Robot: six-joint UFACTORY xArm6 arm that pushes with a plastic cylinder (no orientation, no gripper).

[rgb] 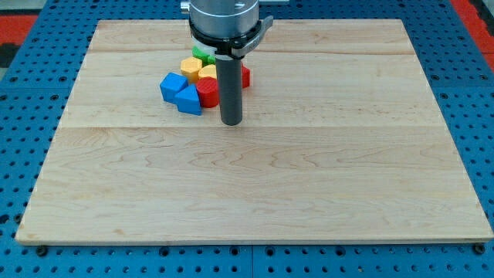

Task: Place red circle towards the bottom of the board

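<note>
My tip (231, 122) rests on the desk (255, 193), at the lower right edge of a tight cluster of blocks. This hand is a bare rod: it has nothing to open or close, and it holds nothing. The red circle (208, 93) lies just to my tip's left and slightly toward the view's top, very near or touching the rod; I cannot tell which. Left of it sit two blue blocks (180, 90), angular in shape. Beyond it are a yellow block (191, 66), another yellow block (208, 72) and a green block (203, 53), partly hidden. A second red block (245, 76) peeks out behind my rod.

I judge the push not yet begun: the circle is in the board's upper half. Next I need to get round to its far side, between it and the yellow blocks, then drive it toward the view's bottom without dragging the blue ones along.
</note>
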